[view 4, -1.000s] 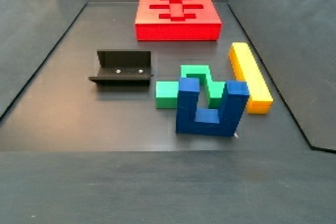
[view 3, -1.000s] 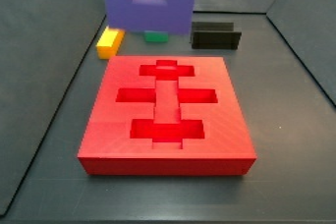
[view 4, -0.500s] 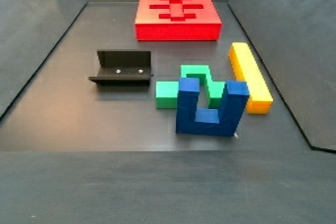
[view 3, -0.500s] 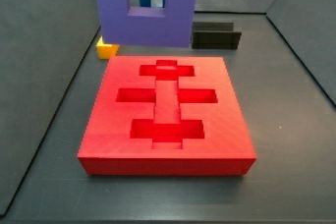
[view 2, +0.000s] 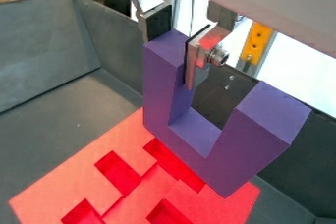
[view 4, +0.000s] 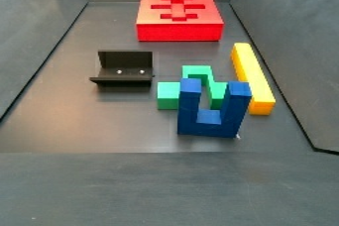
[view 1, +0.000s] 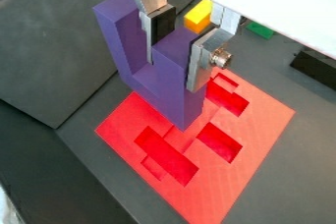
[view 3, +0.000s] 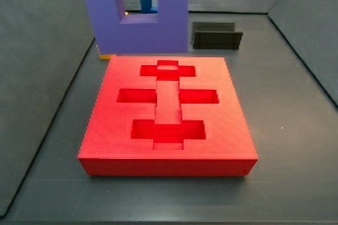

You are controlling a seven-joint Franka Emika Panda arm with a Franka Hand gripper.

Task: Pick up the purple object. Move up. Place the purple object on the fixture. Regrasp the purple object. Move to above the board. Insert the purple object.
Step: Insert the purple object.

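My gripper (view 1: pixel 179 47) is shut on one prong of the purple object (view 1: pixel 141 66), a thick U-shaped block. It hangs prongs-up over the board (view 1: pixel 197 147), the big red slab with cross-shaped cutouts. In both wrist views the silver fingers (view 2: pixel 199 59) clamp that prong from two sides, gripper (view 2: pixel 179 41). In a side view the purple object (view 3: pixel 132 30) hangs above the far edge of the board (view 3: pixel 168 111), with the gripper out of view above. The fixture (view 3: pixel 218 37) stands on the floor beyond the board, fixture (view 4: pixel 123 69).
A blue two-pronged piece (view 4: pixel 212 106), a green block (view 4: pixel 185 84) and a yellow bar (view 4: pixel 252 76) lie together away from the board (view 4: pixel 181 17). Dark sloping walls enclose the floor on all sides.
The purple object has travelled toward the board with the gripper; it fills more of the side view and now covers the yellow and green pieces behind it.
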